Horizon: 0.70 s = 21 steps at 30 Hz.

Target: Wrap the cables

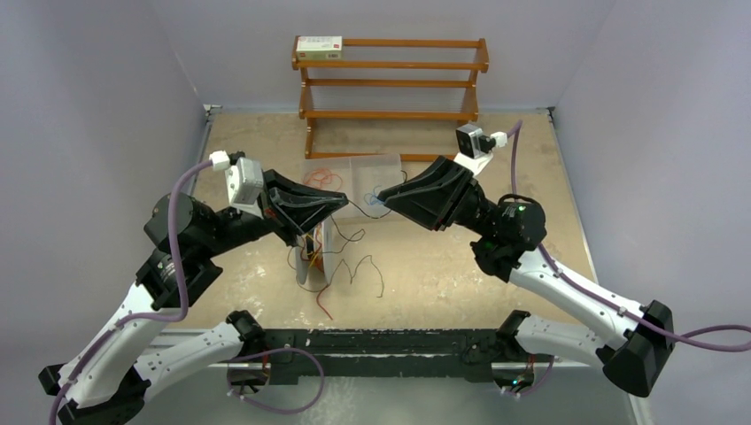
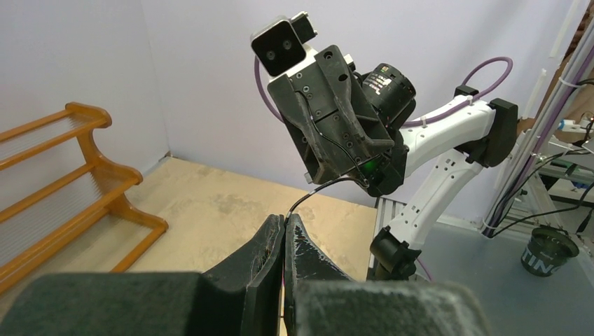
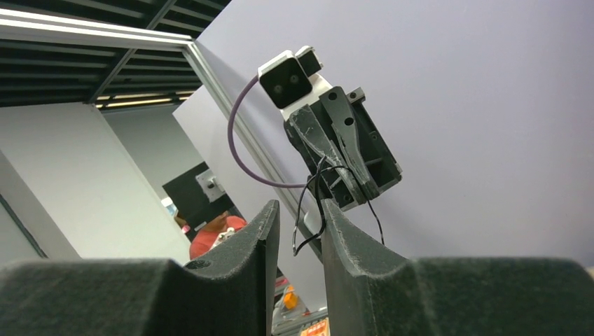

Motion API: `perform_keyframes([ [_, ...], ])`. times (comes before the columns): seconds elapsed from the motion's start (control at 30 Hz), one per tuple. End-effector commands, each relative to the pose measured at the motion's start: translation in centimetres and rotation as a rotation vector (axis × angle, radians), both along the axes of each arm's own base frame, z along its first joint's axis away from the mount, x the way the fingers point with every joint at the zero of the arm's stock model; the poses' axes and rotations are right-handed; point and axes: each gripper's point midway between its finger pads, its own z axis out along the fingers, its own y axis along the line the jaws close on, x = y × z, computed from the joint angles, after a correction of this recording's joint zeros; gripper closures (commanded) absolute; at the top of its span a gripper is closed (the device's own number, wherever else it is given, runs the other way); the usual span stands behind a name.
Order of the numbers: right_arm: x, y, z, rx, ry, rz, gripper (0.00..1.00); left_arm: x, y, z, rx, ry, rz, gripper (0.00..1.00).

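The left gripper [image 2: 284, 224] has its jaws pressed together on one end of a black cable [image 2: 313, 192], held in the air high above the grey-white spool [image 1: 312, 261]. The right gripper [image 3: 300, 208] faces it from up and to the right of the spool. Its jaws stand a narrow way apart, with a loop of the same cable hanging in the gap, not pinched as far as its wrist view shows.

Below, the other cables [image 1: 359, 266], black and reddish, lie in loose kinks on the table [image 1: 460, 257] just right of the spool and in front of it. Behind the spool sit clear trays [image 1: 372, 168] holding more coloured wire, and behind those a wooden rack [image 1: 390, 113].

The cable looks hair-thin, almost weightless and limp, though it keeps its bends. It will likely slide out of padded jaws unless it is seated deep, and a hard tug could pull it free. The best hold is probably near the free end, so the span between the grippers can be drawn taut for winding.
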Motion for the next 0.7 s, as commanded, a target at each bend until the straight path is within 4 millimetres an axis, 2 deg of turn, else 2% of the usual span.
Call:
perform_keyframes([
  [0.0,-1.4,-1.03,1.13,0.048,-0.06,0.02,0.69,0.08,0.28,1.74,-0.051,-0.06,0.018,1.0],
  [0.23,-1.44,-0.88,0.91,0.054,-0.061,0.035,0.7,0.35,0.29,1.72,-0.059,-0.057,0.029,1.0],
  [0.47,-1.45,-1.03,1.2,0.067,-0.062,0.034,0.56,0.77,0.11,1.64,-0.064,-0.057,0.039,1.0],
  [0.67,-1.14,-0.77,0.86,0.074,-0.039,0.047,0.54,0.93,-0.11,1.74,-0.069,-0.06,0.036,1.0],
])
